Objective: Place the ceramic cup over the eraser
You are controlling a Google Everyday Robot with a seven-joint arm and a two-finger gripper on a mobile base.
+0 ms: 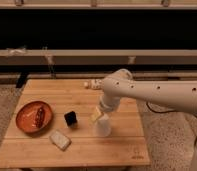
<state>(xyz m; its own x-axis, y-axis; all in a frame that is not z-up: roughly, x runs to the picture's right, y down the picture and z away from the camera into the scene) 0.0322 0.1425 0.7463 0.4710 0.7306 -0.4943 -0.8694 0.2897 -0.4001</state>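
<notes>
The white ceramic cup (103, 128) stands on the wooden table (117, 145), right of centre. The eraser (70, 118), a small black block, sits on the table a short way to the cup's left, apart from it. My gripper (97, 115) hangs at the end of the white arm that reaches in from the right. It is right at the cup's top, on its upper left side, and it hides the cup's rim.
An orange-red round plate (28, 117) with a dark item on it lies at the table's left. A pale flat slab (60, 139) lies near the front edge. Small objects (93, 84) sit at the table's back edge, behind the arm.
</notes>
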